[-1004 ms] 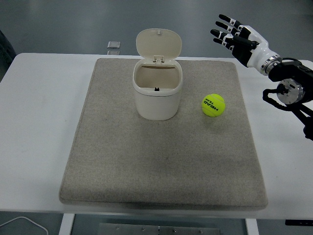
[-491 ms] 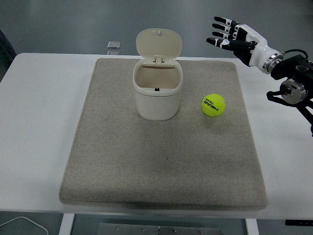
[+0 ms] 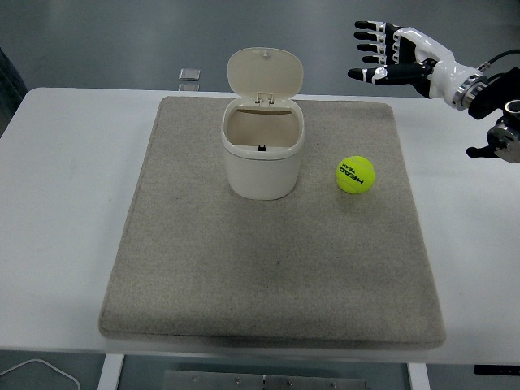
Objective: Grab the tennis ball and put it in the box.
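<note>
A yellow-green tennis ball (image 3: 355, 175) lies on the grey mat (image 3: 272, 268), right of a cream box (image 3: 262, 150) whose hinged lid (image 3: 264, 72) stands open. The box looks empty inside. My right hand (image 3: 382, 53) hovers high at the upper right, well above and behind the ball, fingers spread and holding nothing. The left arm does not show.
The mat covers most of the white table (image 3: 61, 203). A small clear square object (image 3: 188, 75) lies at the table's far edge, behind the box. A white cable (image 3: 36, 367) shows at the bottom left corner.
My right hand has turned while staying at about the same height, and the forearm has slid further out of the picture. The ball and box have not moved.
</note>
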Tool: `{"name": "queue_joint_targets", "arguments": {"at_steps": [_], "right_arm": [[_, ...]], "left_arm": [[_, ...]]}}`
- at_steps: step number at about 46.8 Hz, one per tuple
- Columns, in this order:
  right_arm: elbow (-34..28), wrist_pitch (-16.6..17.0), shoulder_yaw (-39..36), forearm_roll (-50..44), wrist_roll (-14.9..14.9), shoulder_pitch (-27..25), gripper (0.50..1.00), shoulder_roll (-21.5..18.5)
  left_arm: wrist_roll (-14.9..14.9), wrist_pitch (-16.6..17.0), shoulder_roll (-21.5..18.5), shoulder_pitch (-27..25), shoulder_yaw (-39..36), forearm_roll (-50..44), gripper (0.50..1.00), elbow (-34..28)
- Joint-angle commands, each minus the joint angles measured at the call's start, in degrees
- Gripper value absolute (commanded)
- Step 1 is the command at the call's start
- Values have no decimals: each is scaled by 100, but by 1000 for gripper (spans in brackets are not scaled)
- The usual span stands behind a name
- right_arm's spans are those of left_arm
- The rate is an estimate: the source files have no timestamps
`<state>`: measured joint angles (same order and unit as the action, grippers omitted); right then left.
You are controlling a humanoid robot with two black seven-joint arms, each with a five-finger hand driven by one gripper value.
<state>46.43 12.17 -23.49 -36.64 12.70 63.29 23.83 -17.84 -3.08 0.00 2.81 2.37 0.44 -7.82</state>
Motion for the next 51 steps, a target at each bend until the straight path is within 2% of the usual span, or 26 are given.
{"name": "queue_joint_targets", "arguments": {"at_steps": [1,7,26,35,51], "right_arm": [[94,118,20,-404,4,-54,928,7],[191,154,318,-1081,39,-37,928,25],[428,136,889,-2787,575,174,928,464],[727,119,1338,-3016,681,315,930,649],[807,40,1479,-3446,716,245,930,631]], "left_arm": [[0,0,0,1,0,0,992,0],[0,0,0,1,0,0,992,0],[-8,0,0,1,0,0,990,0],[0,0,0,1,0,0,990,0],[-9,0,0,1,0,0,992,0]]}}
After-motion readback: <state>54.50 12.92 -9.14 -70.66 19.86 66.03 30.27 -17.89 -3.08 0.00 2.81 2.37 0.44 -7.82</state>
